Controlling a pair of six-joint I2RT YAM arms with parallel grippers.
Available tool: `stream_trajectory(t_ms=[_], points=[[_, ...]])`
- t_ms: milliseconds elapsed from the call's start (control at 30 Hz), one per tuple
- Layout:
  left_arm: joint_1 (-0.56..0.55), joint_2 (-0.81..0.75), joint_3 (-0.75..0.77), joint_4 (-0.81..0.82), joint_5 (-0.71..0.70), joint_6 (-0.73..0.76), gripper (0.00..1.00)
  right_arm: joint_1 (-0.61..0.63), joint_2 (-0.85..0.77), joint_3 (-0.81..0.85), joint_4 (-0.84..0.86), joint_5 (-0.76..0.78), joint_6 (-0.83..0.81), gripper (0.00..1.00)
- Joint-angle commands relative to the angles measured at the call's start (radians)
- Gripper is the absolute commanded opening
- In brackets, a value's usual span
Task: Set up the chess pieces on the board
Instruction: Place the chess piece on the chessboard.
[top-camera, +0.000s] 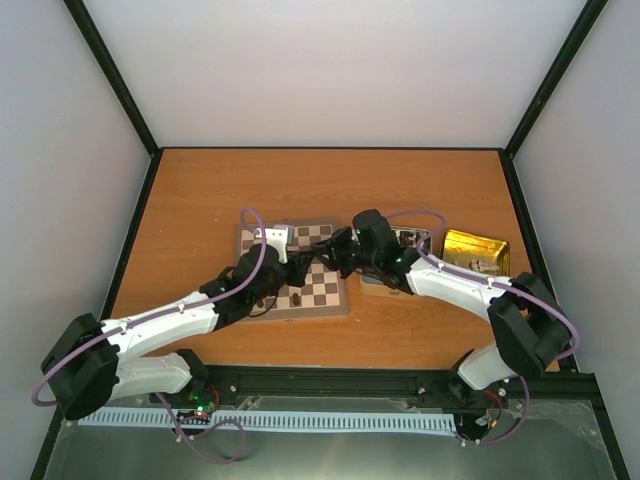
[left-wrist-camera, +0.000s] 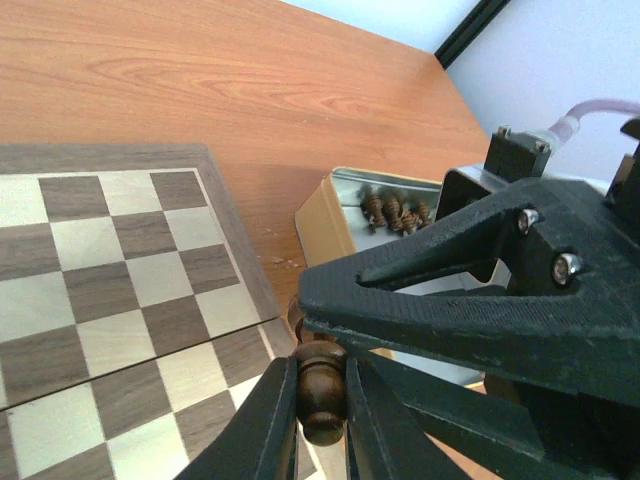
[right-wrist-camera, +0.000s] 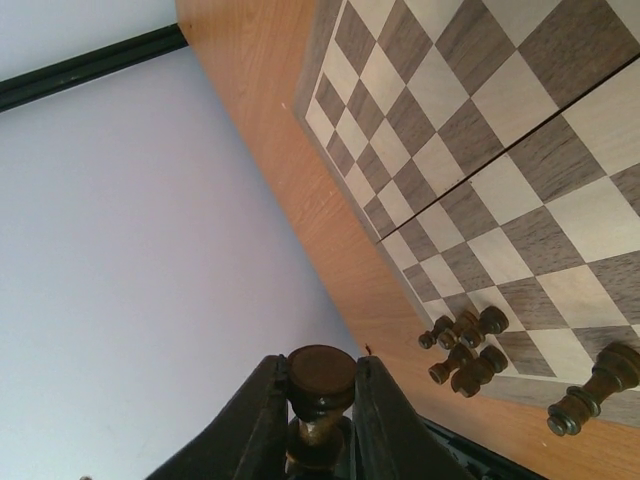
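The chessboard lies mid-table. My left gripper is over it, shut on a dark brown chess piece whose rounded head points at the camera. My right gripper is close by, over the board's right side, shut on the same piece, whose round base faces the right wrist camera. In the left wrist view the right gripper's black fingers cross just above the piece's head. Several dark pieces stand in a cluster at one edge of the board, and one more stands apart.
A silver tin with several dark pieces sits right of the board, mostly under the right arm in the top view. A gold tin lies further right. Black frame posts and white walls surround the table.
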Motion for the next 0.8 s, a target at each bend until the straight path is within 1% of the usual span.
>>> stream_trajectory(t_ms=[0,67,100,167,233,367,467,600,767], points=[[-0.008,-0.016,0.066,-0.047,-0.067,0.062,0.03,0.023,0.011,0.023,0.009,-0.011,-0.022,0.24],[-0.008,-0.024,0.098,-0.128,-0.072,0.079,0.02,0.02,0.011,0.029,0.003,0.004,-0.094,0.46],[-0.007,-0.028,0.118,-0.179,-0.068,0.095,0.02,0.015,0.012,0.042,-0.029,0.007,-0.151,0.53],[-0.008,-0.031,0.175,-0.321,-0.04,0.135,0.03,0.004,0.014,0.07,-0.099,0.011,-0.281,0.64],[-0.005,-0.031,0.229,-0.499,-0.014,0.167,0.02,-0.007,-0.008,0.07,-0.163,0.042,-0.378,0.69],[0.015,-0.01,0.319,-0.833,0.033,0.191,0.03,-0.027,-0.106,-0.004,-0.243,0.17,-0.469,0.72],[0.044,-0.002,0.346,-1.007,0.049,0.163,0.03,-0.033,-0.17,-0.012,-0.341,0.285,-0.529,0.72],[0.073,0.008,0.379,-1.112,0.088,0.153,0.03,-0.035,-0.216,-0.008,-0.425,0.374,-0.572,0.72],[0.075,0.107,0.394,-1.164,0.12,0.186,0.02,-0.037,-0.225,-0.008,-0.439,0.389,-0.58,0.72]])
